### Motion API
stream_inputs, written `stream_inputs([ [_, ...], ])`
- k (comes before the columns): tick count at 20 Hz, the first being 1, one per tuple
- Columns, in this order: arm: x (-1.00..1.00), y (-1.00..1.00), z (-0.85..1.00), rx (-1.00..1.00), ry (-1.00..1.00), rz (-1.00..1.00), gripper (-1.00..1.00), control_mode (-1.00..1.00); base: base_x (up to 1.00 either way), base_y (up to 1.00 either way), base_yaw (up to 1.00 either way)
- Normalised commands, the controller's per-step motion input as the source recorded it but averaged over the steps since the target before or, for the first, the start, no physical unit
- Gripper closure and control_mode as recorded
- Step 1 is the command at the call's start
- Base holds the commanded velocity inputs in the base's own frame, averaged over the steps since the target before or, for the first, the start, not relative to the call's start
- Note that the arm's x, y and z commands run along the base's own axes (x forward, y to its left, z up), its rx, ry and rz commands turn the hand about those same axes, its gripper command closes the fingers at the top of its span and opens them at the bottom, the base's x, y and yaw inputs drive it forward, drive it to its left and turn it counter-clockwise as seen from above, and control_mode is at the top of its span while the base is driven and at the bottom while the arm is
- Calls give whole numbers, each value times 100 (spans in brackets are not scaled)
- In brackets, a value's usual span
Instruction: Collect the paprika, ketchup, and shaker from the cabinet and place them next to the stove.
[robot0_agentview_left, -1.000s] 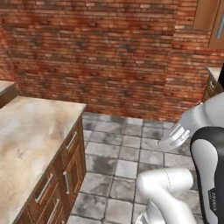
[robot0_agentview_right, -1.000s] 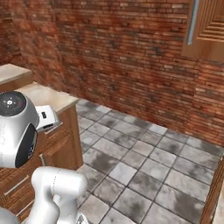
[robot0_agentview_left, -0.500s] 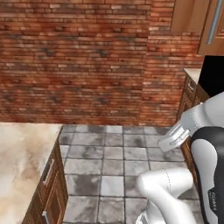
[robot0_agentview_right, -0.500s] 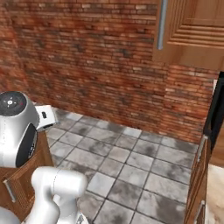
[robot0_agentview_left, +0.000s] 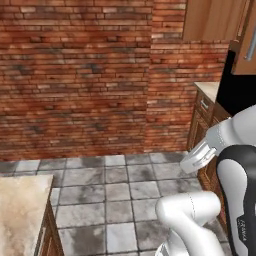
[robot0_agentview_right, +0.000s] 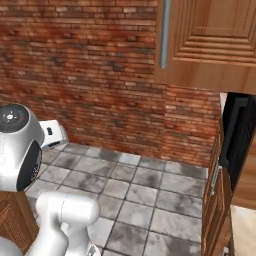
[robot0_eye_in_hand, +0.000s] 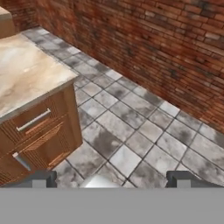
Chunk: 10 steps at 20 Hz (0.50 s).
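My gripper (robot0_eye_in_hand: 111, 179) is open, and nothing sits between its two dark fingertips (robot0_eye_in_hand: 41, 179). It hangs in the air over the grey tiled floor, and in the left base view the gripper (robot0_agentview_left: 194, 159) juts out to the left of the arm. A light-brown wooden cabinet (robot0_agentview_left: 215, 20) hangs high on the right above a black recess (robot0_agentview_left: 235, 85). In the right base view the cabinet (robot0_agentview_right: 210, 45) shows a panelled front with a vertical grey handle. The paprika, ketchup, shaker and stove are out of view.
A red brick wall (robot0_agentview_left: 75, 75) closes off the far side beyond a grey tiled floor (robot0_agentview_left: 115, 190). A marble-topped counter (robot0_eye_in_hand: 26, 74) with wooden drawers stands to the left, its corner (robot0_agentview_left: 20, 210) low in the left base view. Wooden base units (robot0_agentview_right: 217, 200) line the right.
The whole picture has shifted as the base turned right. The marble counter has slid off to the left, and the wall cabinet and black recess have come in on the right. The gripper stays open.
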Motion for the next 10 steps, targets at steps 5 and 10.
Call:
stream_inputs([
  [5,0,0,0,0,0,0,-100,100,69,17,-26],
  [10,0,0,0,0,0,0,-100,100,66,9,-24],
])
